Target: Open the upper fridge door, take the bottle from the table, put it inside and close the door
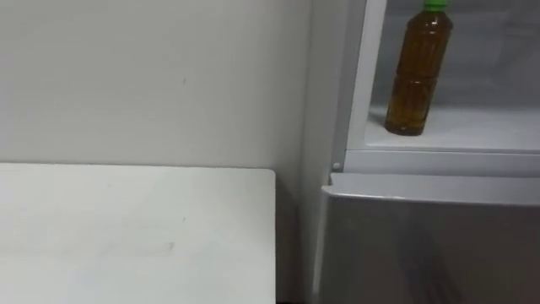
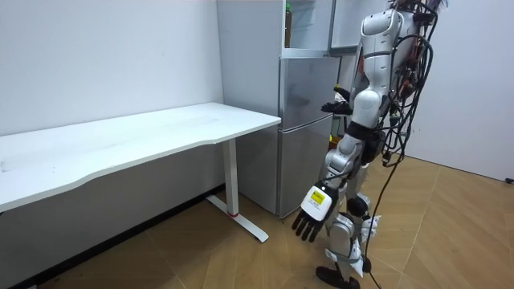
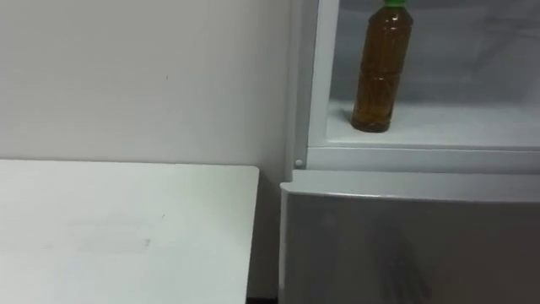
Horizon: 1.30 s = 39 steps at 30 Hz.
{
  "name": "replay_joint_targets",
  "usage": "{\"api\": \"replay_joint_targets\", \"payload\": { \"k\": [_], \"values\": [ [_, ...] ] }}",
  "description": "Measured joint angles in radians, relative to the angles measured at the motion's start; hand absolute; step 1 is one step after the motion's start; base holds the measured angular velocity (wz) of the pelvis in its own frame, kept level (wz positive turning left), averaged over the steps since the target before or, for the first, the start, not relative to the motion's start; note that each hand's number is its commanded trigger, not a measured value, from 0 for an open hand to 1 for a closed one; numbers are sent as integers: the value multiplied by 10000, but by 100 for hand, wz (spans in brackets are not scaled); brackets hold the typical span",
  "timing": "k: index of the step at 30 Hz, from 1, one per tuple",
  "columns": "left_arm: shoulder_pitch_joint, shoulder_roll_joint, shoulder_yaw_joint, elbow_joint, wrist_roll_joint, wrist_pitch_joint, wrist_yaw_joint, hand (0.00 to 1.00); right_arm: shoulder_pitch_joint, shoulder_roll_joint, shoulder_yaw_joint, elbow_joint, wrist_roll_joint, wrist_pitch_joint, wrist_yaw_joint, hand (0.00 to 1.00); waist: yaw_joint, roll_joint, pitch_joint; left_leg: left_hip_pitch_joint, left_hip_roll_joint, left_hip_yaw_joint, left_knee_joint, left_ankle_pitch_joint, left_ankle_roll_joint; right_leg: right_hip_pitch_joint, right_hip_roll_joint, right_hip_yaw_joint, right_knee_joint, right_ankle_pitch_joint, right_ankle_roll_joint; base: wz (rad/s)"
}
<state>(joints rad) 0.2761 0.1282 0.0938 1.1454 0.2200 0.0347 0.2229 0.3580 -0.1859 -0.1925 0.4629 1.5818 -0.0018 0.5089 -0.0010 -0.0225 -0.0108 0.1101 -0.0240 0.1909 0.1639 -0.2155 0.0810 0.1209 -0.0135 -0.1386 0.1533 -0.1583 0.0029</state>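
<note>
A bottle [image 1: 417,72] of brown drink with a green cap stands upright on the white shelf [image 1: 472,131] of the open upper fridge compartment, near its left wall. No hand touches the bottle [image 3: 382,69]. In the room view I stand facing the fridge [image 2: 309,120], and the bottle [image 2: 287,18] shows small inside the top compartment. My left hand [image 2: 313,213] hangs low beside my leg with relaxed fingers. My right hand [image 2: 337,105] is raised at chest height toward the fridge, holding nothing that I can see.
The lower fridge door [image 1: 430,249] is closed below the shelf. A white desk [image 1: 135,232] stands left of the fridge against the wall, with a narrow gap between them. The upper door [image 2: 345,24] is swung open beside my head.
</note>
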Motion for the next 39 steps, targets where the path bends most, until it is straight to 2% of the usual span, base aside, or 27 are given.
{"api": "replay_joint_targets", "payload": {
  "k": [4, 6, 8, 13, 18, 20, 24, 26, 30, 34, 39],
  "values": [
    [36, 38, 719, 1, -229, -44, 179, 0, -177, -13, -1399, 257, 27, -23, -1253, 0, -526, -193, -12, 49, -1, 7, -7, 0, 1, 29, -9, -37, 3, -1, -1, 0],
    [106, 61, 926, -21, -310, -61, 373, 0, -393, -29, -2133, 398, 41, -366, -2193, 0, -646, -284, 22, 54, 7, 84, -19, -1, 1, 1, -4, 3, 3, -1, -1, -9],
    [122, 72, 1066, -44, -309, -121, 434, 0, -539, -32, -2542, 398, 46, -513, -2803, 0, -818, -352, 48, 52, 16, 115, -20, -2, -2, 2, 1, 5, 7, 0, -3, -4],
    [121, 112, 1478, -59, -305, -331, 440, 0, -768, -175, -3439, 130, -172, -871, -4424, 0, -942, -529, 63, 51, 24, 154, -30, -11, -2, -20, 5, 41, 23, 3, -7, -2],
    [320, 119, 1612, -70, -297, -353, 438, 0, -899, -288, -3892, -1010, -768, -1203, -5987, 0, -1143, -514, 70, 43, 23, 146, -47, -28, 0, -34, 9, 50, 24, 3, -7, 0],
    [368, 112, 1725, -76, -307, -436, 447, 0, -1091, -513, -4165, -1365, -1507, -1288, -6696, 0, -1199, -493, 69, 41, 21, 144, -68, -27, 0, -48, 2, 36, 25, 3, -6, 0],
    [564, 65, 1793, -293, -283, -466, 485, 0, -1389, -670, -4635, -2333, -2539, -1427, -7648, 0, -1348, -493, 43, 19, 24, 150, -96, -25, -2, -85, 16, 63, 22, 3, -6, 0],
    [531, 61, 1805, -288, -105, -466, 484, 0, -1393, -803, -4643, -3395, -3421, -1520, -8265, 0, -1351, -428, 50, -20, 27, 171, -113, -22, -6, -98, 20, 123, 37, 3, -6, -4],
    [468, 56, 1818, -350, -99, -490, 483, 0, -1446, -1083, -4694, -4575, -3750, -1521, -8931, 0, -1329, -435, 55, -35, 28, 172, -130, -17, -9, -169, 24, 137, 36, 3, -6, 0],
    [468, 45, 1819, -348, -103, -566, 482, 0, -1954, -1480, -4731, -5091, -4317, -1525, -9375, 0, -1334, -480, 60, -35, 27, 202, -140, -19, -8, -188, 25, 83, 38, 3, -5, -2],
    [615, 37, 1824, -353, 29, -617, 482, 0, -2000, -1523, -4868, -5915, -6138, -1502, -9954, 0, -1267, -498, 68, -118, 40, 228, -153, -13, -14, -361, 28, 105, 183, -7, 9, -4]
  ]
}}
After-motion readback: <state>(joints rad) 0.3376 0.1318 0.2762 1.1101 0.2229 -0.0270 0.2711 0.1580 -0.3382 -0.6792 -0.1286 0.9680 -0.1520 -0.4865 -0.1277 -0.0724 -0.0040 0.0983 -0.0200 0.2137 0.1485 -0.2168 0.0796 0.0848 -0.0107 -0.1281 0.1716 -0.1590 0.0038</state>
